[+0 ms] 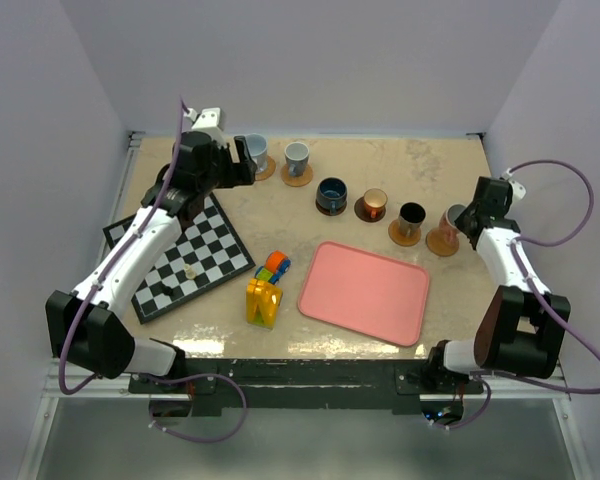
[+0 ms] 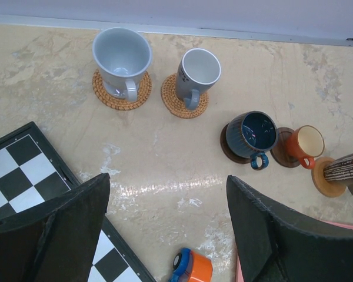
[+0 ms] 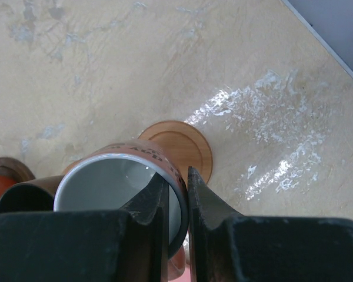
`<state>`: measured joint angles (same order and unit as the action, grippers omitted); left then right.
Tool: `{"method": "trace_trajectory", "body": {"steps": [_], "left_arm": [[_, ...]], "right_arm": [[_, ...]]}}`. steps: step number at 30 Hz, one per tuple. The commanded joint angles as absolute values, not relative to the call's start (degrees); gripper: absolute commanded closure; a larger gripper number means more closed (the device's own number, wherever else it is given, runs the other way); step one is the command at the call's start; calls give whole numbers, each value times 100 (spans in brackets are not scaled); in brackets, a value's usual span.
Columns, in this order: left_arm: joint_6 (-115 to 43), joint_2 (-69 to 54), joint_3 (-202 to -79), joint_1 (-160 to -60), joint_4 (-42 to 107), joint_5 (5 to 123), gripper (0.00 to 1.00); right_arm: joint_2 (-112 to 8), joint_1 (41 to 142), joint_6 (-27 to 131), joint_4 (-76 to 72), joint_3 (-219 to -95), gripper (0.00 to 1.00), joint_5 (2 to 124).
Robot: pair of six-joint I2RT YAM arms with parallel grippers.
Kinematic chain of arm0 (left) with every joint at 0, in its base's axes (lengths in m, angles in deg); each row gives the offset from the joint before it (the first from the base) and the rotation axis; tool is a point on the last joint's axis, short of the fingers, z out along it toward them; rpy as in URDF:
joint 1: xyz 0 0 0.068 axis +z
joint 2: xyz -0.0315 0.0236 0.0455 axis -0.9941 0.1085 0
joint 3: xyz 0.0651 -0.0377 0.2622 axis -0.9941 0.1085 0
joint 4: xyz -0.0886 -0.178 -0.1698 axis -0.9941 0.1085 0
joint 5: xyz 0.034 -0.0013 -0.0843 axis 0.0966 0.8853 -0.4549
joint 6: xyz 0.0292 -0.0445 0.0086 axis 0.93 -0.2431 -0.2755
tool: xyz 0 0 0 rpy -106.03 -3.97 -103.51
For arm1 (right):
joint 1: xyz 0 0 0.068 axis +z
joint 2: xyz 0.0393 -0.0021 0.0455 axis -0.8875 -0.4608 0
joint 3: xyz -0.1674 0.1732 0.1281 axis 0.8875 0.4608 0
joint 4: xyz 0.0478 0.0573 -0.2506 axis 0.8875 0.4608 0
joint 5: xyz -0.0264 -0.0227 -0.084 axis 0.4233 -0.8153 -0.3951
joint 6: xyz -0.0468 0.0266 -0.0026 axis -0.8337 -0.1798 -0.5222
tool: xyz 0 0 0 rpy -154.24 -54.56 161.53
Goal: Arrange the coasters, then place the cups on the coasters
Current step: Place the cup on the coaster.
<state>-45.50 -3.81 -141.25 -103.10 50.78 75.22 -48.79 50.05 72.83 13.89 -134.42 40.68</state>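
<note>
Tan cup [image 3: 106,185], rim tight between right gripper [image 3: 177,176] jaws; left gripper [image 2: 167,182] wide, empty.

- The right gripper [image 3: 177,179] is seen from behind, its two dark fingers [image 3: 206,200] drawn close together.
- The rim of a cup [image 3: 106,182] is pinched between them, with one finger inside the rim and the other outside.
- The cup is shown to be pale grey-white inside and orange-brown outside, with dark lettering along the rim.
- A tan round coaster [image 3: 185,144] is partly covered by the cup; whether the cup rests on it cannot be told.
- A dark brown coaster [image 3: 6,169] is cut off at the left edge, with a dark rounded shape [image 3: 23,197] just beside the cup.
- The marbled table [image 3: 106,59] is marked by bright glare at the right.
</note>
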Motion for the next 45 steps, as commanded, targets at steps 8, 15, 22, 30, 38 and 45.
{"method": "trace_trajectory", "body": {"steps": [8,15,22,30,38,45], "left_arm": [[-4626,-595,-14077,-10179,4662,7541,15],[-4626,-524,-14094,-10144,4662,7470,15],[-4687,-507,-14068,-10126,4644,7444,15],[-4722,-480,-14042,-10117,4627,7391,15],[-4775,-480,-13971,-10117,4592,7338,15],[-4775,-480,-13936,-10108,4583,7321,15]], "right_arm": [[-5183,4973,7395,935,-13394,100,3585],[-5429,4973,7281,935,-13412,100,3550],[-5535,4973,7211,997,-13464,100,3444],[-5588,4991,7202,997,-13429,100,3585],[-5570,5043,7237,1041,-13368,100,3646],[-5623,5140,7237,1067,-13412,100,3629]]}}
